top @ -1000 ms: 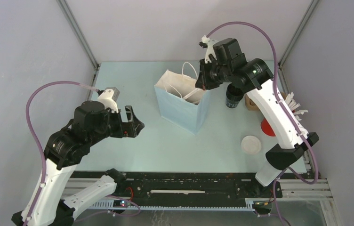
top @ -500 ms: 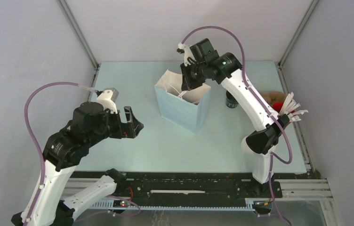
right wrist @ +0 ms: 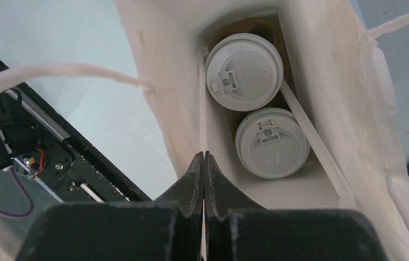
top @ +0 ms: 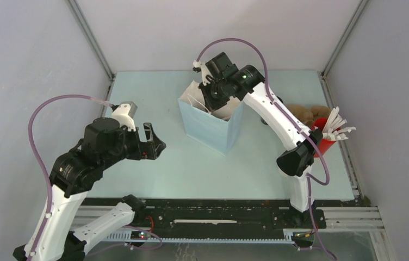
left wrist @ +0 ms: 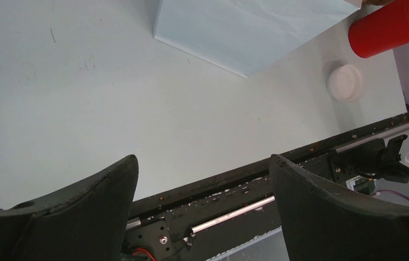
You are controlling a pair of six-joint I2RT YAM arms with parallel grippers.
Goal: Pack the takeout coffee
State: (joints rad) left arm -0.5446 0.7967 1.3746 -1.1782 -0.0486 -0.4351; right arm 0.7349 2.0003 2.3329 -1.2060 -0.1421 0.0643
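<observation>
Now: my left claw (top: 156,142) hangs wide open and empty, just left of the paper bag (top: 210,128). A loose white lid (left wrist: 345,82) lies on the table (top: 153,98) off the bag's near-right corner. My right claw (right wrist: 204,155), fingers pressed together with a thin white straw held between them, hovers over the bag's open mouth; two lidded coffee cups (right wrist: 244,72) stand side by side at the bag's bottom.

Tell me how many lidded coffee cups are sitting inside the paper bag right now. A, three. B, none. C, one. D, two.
D: the right wrist view looks straight down into the bag, where one lidded cup and a second lidded cup stand side by side on its floor.
</observation>
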